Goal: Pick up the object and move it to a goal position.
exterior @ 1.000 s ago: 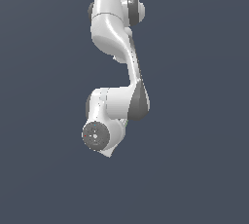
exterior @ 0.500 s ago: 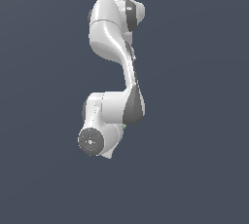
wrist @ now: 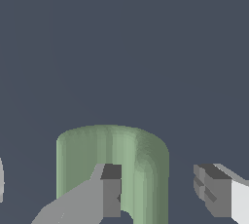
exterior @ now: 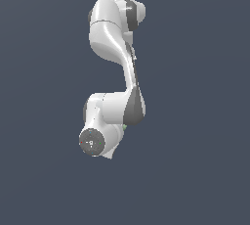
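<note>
The object [wrist: 116, 155] is a pale green, ribbed, arched block that stands in the lower middle of the wrist view. My gripper [wrist: 163, 191] is open and close over it. One grey fingertip [wrist: 112, 189] overlaps the block's front face, and the other fingertip [wrist: 214, 189] stands clear beside the block's curved end. Whether either finger touches the block cannot be told. In the exterior view the white arm [exterior: 110, 111] hides the fingers, and only a green sliver of the object [exterior: 125, 127] peeks out beside the wrist.
A plain dark grey-blue ground surrounds the arm in both views. Nothing else shows.
The arm's lower end has sunk a little and shifted slightly toward the exterior view's left over the last second.
</note>
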